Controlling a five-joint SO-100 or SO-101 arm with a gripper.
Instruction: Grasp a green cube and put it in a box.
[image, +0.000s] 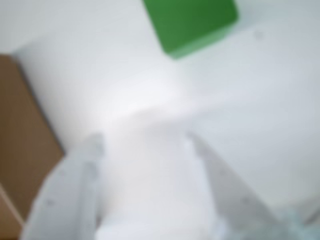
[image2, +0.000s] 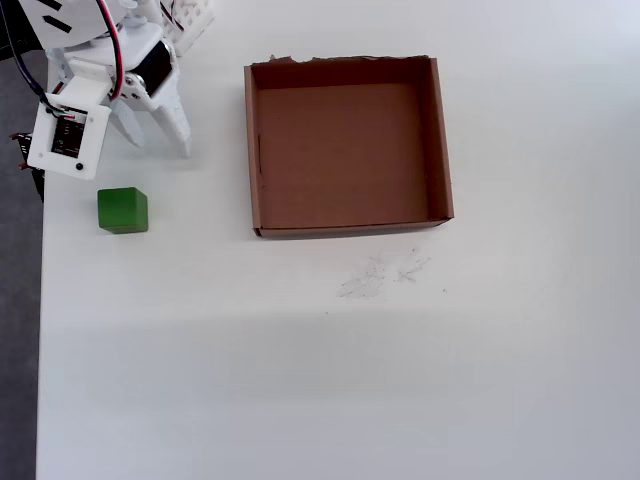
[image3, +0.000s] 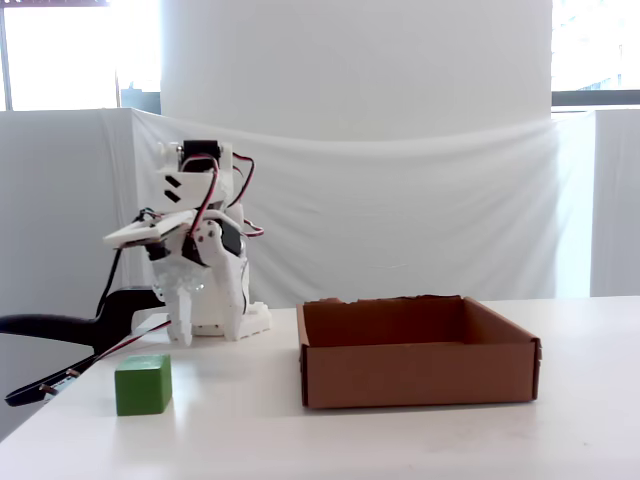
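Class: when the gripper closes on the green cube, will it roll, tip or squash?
The green cube rests flat on the table, so it probably won't roll or tip. Its sharp, straight edges suggest it stays rigid. The matte faces likely grip well between the open gripper.

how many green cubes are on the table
1. The green cube sits on the white table near its left edge in the overhead view, left of the empty box and just ahead of the open hand. Nothing seems hidden.

Blurred — green cube (image: 192, 24) beyond parted jaws.
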